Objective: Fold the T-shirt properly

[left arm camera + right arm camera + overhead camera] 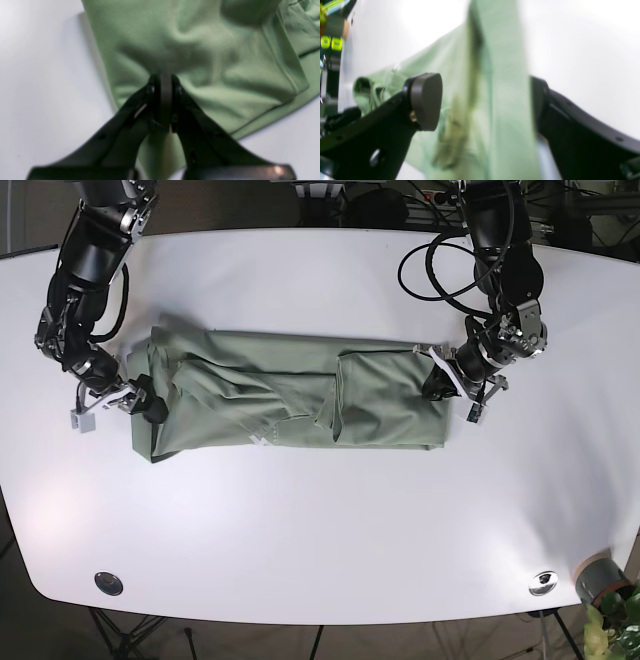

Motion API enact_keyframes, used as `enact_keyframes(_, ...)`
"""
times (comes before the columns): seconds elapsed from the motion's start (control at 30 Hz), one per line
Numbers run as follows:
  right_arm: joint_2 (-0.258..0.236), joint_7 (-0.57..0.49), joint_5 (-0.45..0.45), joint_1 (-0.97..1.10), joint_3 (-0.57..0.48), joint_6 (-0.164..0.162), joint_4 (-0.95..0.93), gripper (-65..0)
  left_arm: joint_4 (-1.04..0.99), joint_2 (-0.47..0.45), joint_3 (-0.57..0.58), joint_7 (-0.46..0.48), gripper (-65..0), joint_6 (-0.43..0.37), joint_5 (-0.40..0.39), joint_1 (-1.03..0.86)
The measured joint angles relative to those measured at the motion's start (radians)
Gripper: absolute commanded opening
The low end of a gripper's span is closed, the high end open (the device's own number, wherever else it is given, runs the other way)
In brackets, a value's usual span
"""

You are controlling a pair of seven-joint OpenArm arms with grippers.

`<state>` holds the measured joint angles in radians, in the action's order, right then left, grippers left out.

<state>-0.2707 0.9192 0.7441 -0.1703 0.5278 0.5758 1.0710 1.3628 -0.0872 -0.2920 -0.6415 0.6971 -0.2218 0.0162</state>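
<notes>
1. While the green T-shirt (290, 402) lies in the middle of the white table (320, 520) as a long band, already folded in along its length, its long axis runs side to side across the base view, with one arm at each short end.

2. Left gripper (162, 100) sits at the end on the base view's right. In its wrist view the jaws are pressed together with green fabric bunched right at the tips, so I'd call it clamped on the shirt's edge.

3. Right gripper (485, 105) is at the opposite end, the base view's left. Its wrist view shows the two pads wide apart with a strip of cloth hanging between them. One pad (426, 101) is clearly off the fabric; whether the far one touches is too blurry to tell. So nothing is pinched on that side yet, as far as I can see.

4. The thing the next move hangs on: each gripper faces inward along the band's long axis, so the shirt's bulk lies toward the table's middle from both hands. Each arm is nearest its own end only.

5. My guess is the next fold brings one short end over toward the other. The right side probably needs to close on the cloth first, otherwise that end just slips out.

6. There's also a loose flap (375, 395) near the left arm's end, which looks like it could shift when lifted.
</notes>
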Motion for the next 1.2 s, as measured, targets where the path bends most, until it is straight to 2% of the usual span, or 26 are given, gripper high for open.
enact_keyframes(0.17, 0.064, 0.001, 0.001, 0.044, -0.020, 0.001, 0.090, -19.2, 0.000, 0.000, 0.000, 0.000, -64.4, 0.000, 0.000, 0.000)
enact_keyframes(0.23, 0.070, 0.006, -0.005, 0.042, -0.019, 0.000, 0.096, -20.0, 0.000, 0.000, 0.000, 0.000, -64.4, 0.000, 0.000, 0.000)
enact_keyframes(0.27, 0.071, 0.009, -0.007, 0.040, -0.018, -0.001, 0.097, -22.5, 0.000, 0.000, 0.000, 0.000, -64.4, 0.000, 0.000, 0.000)
enact_keyframes(0.33, 0.074, 0.009, -0.010, 0.037, -0.018, -0.004, 0.098, -30.9, 0.000, 0.000, 0.000, 0.000, -64.4, 0.000, 0.000, 0.000)
enact_keyframes(0.47, 0.077, 0.015, -0.026, 0.038, -0.018, -0.016, 0.097, -58.7, 0.000, 0.000, 0.000, 0.000, -64.4, 0.000, 0.000, 0.000)
enact_keyframes(0.5, 0.077, 0.024, -0.034, 0.039, -0.019, -0.018, 0.095, -63.6, 0.000, 0.000, 0.000, 0.000, -64.4, 0.000, 0.000, 0.000)
enact_keyframes(0.6, 0.076, 0.027, -0.033, 0.040, -0.019, -0.019, 0.093, -60.9, 0.000, 0.000, 0.000, 0.000, -64.4, 0.000, 0.000, 0.000)
enact_keyframes(0.77, 0.074, 0.030, -0.036, 0.050, -0.020, -0.019, 0.153, -63.1, 0.000, 0.000, 0.000, -0.001, -64.4, 0.000, 0.000, 0.000)
enact_keyframes(0.87, 0.074, 0.039, -0.034, 0.069, -0.022, -0.070, 0.236, -63.1, 0.000, 0.000, 0.003, -0.001, -64.4, 0.000, 0.000, -0.002)
enact_keyframes(0.9, 0.076, 0.040, -0.034, 0.081, -0.025, -0.109, 0.279, -63.1, 0.000, 0.000, 0.004, 0.000, -64.4, 0.000, -0.001, -0.002)
enact_keyframes(1.07, 0.079, 0.051, -0.034, 0.154, -0.051, -0.186, 0.505, -63.1, -0.001, 0.007, 0.005, -0.001, -64.3, 0.003, -0.004, -0.002)
enact_keyframes(1.13, 0.076, 0.053, -0.041, 0.174, -0.085, -0.200, 0.563, -63.1, -0.001, 0.006, 0.011, -0.003, -64.2, 0.003, -0.004, -0.006)
enact_keyframes(1.2, 0.080, 0.054, -0.029, 0.194, -0.113, -0.194, 0.626, -63.1, 0.000, 0.003, 0.042, 0.006, -64.2, -0.001, -0.006, -0.014)
